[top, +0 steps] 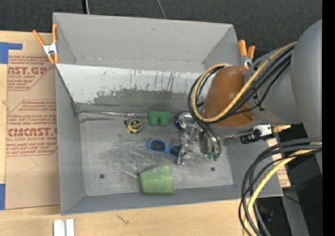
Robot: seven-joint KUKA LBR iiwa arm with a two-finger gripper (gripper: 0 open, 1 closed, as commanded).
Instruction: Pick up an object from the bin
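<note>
Uppermost, orange wrist cover (pixel 227 96). Beneath, gripper (pixel 186 148) low beside blue piece (pixel 156 146) in mid bin (pixel 68 141); open or closed, cannot tell. Probably grasp step. Next: needs closing on piece, then lifting clear of green cup (pixel 156 180).

Grey bin floor (pixel 104 151) — green cup (pixel 156 180), green block (pixel 158 119), blue piece (pixel 156 146), yellow ring (pixel 134 124)

Cardboard (pixel 26 105) left of bin (pixel 141 36) — red print, "CAST ACRYLIC SHEE…" (repeated, edges cut off).
</note>
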